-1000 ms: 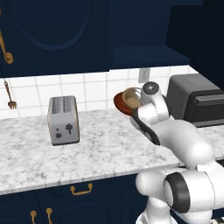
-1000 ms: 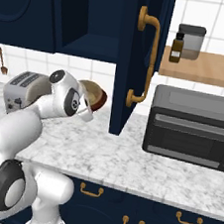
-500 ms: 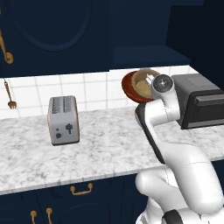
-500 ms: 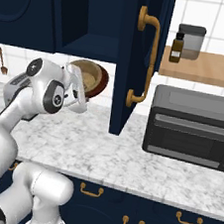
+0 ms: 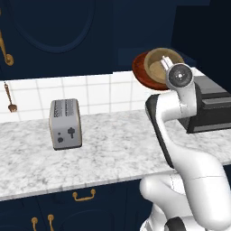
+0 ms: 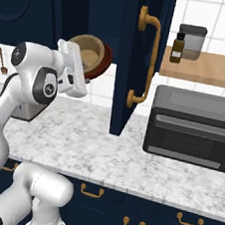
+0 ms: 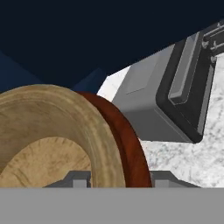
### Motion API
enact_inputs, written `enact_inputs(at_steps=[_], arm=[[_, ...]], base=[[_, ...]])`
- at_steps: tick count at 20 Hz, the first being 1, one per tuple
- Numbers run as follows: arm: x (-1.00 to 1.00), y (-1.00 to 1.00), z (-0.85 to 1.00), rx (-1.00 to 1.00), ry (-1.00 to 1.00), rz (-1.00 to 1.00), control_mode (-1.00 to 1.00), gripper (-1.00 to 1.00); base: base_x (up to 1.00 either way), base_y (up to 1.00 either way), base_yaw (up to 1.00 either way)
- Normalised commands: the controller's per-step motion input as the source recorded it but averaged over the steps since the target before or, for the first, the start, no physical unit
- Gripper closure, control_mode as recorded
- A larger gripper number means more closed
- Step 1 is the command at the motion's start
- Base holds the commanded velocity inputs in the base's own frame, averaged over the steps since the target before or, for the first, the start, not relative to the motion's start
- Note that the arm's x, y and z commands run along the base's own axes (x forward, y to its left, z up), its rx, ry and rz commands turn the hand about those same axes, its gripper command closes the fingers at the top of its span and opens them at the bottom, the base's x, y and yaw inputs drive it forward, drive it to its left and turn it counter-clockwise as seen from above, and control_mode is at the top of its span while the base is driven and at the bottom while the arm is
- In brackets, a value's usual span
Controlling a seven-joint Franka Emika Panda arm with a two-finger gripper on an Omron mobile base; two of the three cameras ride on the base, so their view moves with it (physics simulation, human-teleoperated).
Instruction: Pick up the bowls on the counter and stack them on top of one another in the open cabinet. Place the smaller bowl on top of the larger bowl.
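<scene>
The smaller tan bowl (image 5: 159, 66) sits nested inside the larger reddish-brown bowl (image 5: 139, 72), both tilted on edge and held high above the counter (image 5: 113, 149). My gripper (image 7: 118, 178) is shut on their rims, one finger inside the smaller bowl (image 7: 48, 131) and one outside the larger bowl (image 7: 127, 138). In the right base view the smaller bowl (image 6: 88, 54) and larger bowl (image 6: 106, 59) hang just below and in front of the open cabinet's (image 6: 73, 6) dark recess, with the gripper (image 6: 82, 73) at their lower rim.
The cabinet's open door (image 6: 137, 57) with a brass handle stands just right of the bowls. A toaster oven (image 6: 193, 127) sits right on the counter (image 6: 105, 143), a toaster (image 5: 65, 124) left. A wooden shelf (image 6: 205, 69) carries a bottle and a canister.
The arm has risen and stretched up, carrying the nested bowls from just above the counter to the height of the cabinet's bottom edge.
</scene>
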Motion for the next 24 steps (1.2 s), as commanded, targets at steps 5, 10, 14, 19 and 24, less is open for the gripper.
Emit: enact_inputs(at_steps=[5, 10, 14, 19, 24], arm=[[-0.48, -0.01, 0.51, 0.00, 0.00, -0.02, -1.00, 1.00], [0.20, -0.22, 0.52, 0.00, -0.07, -0.09, -1.00, 1.00], [0.60, -0.18, 0.08, 0.00, -0.06, -0.01, -1.00, 1.00], [0.76, -0.34, 0.00, 0.02, -0.07, 0.01, -1.00, 1.00], [0.73, -0.09, 0.00, 0.03, 0.00, 0.05, -1.00, 1.00]], base=[[0.00, 0.00, 0.00], [0.00, 0.00, 0.00], [0.00, 0.00, 0.00], [0.00, 0.00, 0.00], [0.00, 0.00, 0.00]])
